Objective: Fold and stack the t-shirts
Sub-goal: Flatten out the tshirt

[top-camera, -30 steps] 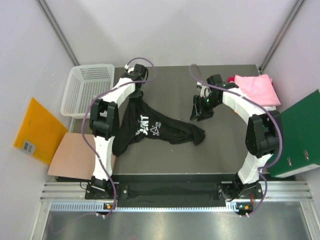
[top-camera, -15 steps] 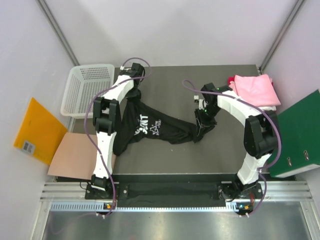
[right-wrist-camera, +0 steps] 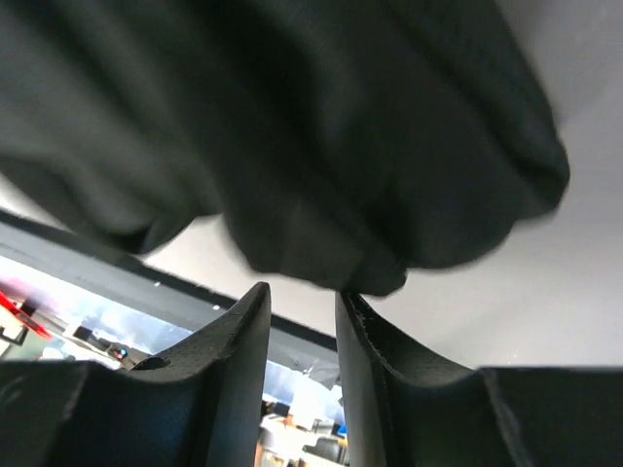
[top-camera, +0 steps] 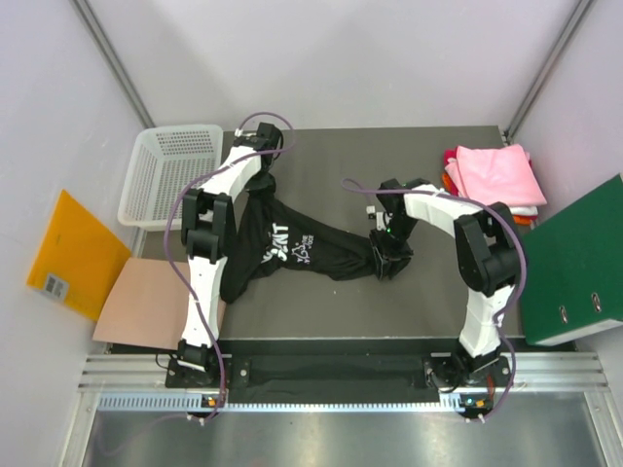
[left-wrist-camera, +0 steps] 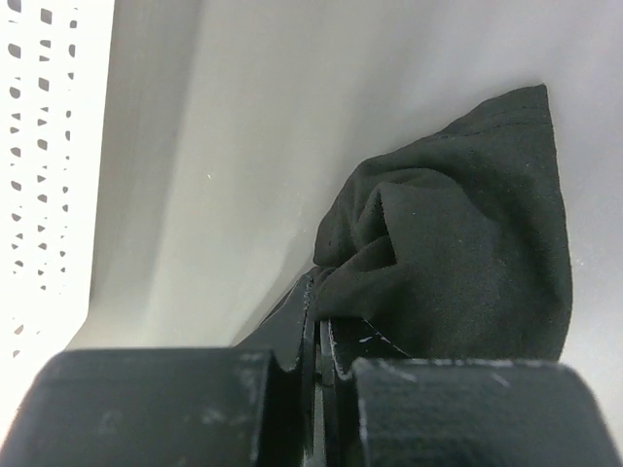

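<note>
The black t-shirt lies bunched and stretched across the middle of the tabletop, white lettering up. There is bare surface behind it and toward the near edge. The folded stack, pink on top, sits at the far right corner, well apart. The left arm reaches far back, near the white basket. The left claw is clenched on a fold of the shirt. The right arm bends inward, and the right claw meets the shirt's right end. Its fingers are narrowly apart, and whether they pinch cloth I cannot tell.
</note>
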{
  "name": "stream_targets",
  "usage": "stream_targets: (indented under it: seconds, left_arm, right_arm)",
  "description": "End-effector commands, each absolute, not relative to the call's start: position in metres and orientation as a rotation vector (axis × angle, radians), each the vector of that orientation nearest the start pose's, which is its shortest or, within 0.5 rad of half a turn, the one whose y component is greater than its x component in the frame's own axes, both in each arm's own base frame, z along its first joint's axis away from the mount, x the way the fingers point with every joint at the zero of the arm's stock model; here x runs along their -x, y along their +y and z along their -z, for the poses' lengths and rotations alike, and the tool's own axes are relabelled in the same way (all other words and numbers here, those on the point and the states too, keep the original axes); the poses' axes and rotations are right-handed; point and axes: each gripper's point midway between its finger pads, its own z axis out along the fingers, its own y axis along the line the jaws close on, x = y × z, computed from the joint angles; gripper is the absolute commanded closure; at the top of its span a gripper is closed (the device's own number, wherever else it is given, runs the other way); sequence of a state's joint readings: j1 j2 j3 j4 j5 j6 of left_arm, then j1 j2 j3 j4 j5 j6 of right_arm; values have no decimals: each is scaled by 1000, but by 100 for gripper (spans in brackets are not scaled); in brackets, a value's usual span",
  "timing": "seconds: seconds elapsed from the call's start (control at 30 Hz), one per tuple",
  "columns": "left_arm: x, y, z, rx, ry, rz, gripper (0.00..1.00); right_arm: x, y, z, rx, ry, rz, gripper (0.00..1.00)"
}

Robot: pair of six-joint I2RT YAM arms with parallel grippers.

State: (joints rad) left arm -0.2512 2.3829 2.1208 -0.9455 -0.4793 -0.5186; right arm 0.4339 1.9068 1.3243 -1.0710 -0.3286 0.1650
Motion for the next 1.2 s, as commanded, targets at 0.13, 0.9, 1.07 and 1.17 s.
stream_targets:
  seconds: [0.13,0.9,1.07,1.17]
  left_arm:
    - [-518,-68,-58,478,2544,-391,100]
    - [-509,-53,-80,480,2510,-475,100]
    - [-510,-50,-85,480,2502,-477,100]
    - [-510,-50,-88,487,2496,-477,100]
  right_arm:
    - [-254,182,-30,493,3196,-389,65]
    - [-374,139,-151,298,2733,-213,100]
    - [-411,102,-137,118,2705,-183,100]
    - [-436,88,-125,34,2686,-178,100]
